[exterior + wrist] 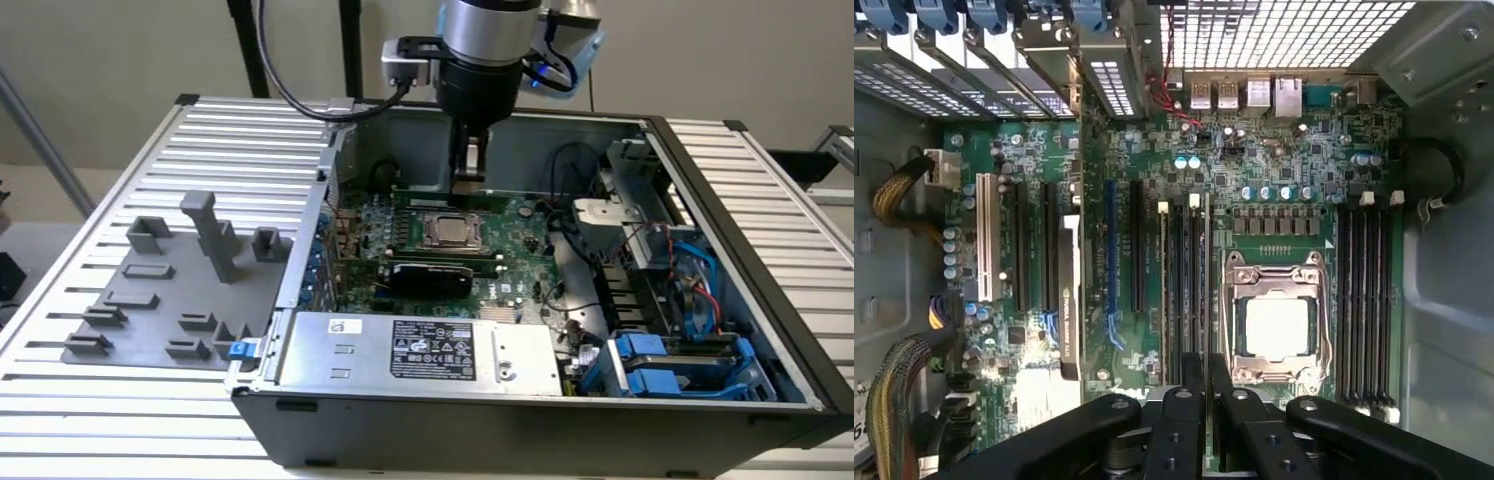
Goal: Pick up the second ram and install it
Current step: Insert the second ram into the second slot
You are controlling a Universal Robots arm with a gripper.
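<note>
While the open dark grey steel computer case (534,420) rests on the ribbed silver metal table (120,190) before a plain beige wall (107,50), a grey plastic fixture tray (140,305) lies at the exterior view's left. The black two-finger gripper (467,180) hangs inside the case, jaws narrow and clamped on the second ram (1201,290), a thin green circuit-board stick standing edge-on over the memory slots (1176,290) just beside the square silver CPU socket (1276,325).

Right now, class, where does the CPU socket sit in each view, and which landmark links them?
Exterior view: CPU socket near picture centre, just below the end effector.
Wrist view: CPU socket between two memory-slot banks, near the end effector.
Shared landmark: the black expansion card.
</note>
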